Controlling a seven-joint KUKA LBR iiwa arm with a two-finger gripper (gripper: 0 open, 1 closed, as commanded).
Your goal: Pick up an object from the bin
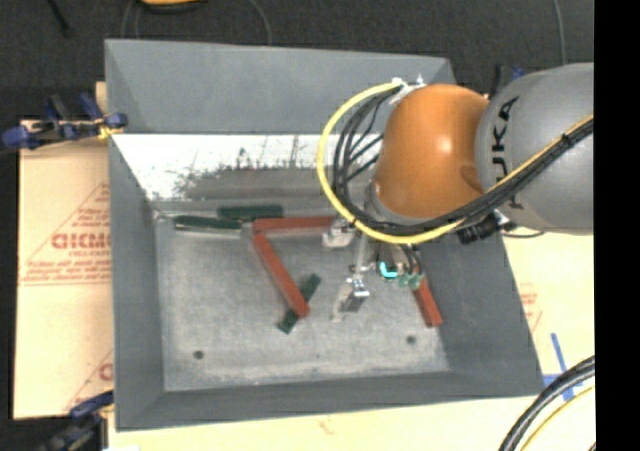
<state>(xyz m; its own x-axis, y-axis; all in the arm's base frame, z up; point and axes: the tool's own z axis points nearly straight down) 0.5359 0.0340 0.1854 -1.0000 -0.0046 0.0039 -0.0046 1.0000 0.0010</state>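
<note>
Jaws spread, empty, low in the bin (140,339) beside a short red-brown stick (428,304).

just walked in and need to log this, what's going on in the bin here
A KUKA arm with an orange wrist cover reaches into the grey metal bin from the view's right. Its end effector hangs low over the bin floor; nothing shows clearly in its grasp. Nearest to it are a short dark green flat stick towards the view's left, lying against a long red-brown flat bar, and a short red-brown bar on its other side. More green and red-brown bars lie along the back wall.
</note>
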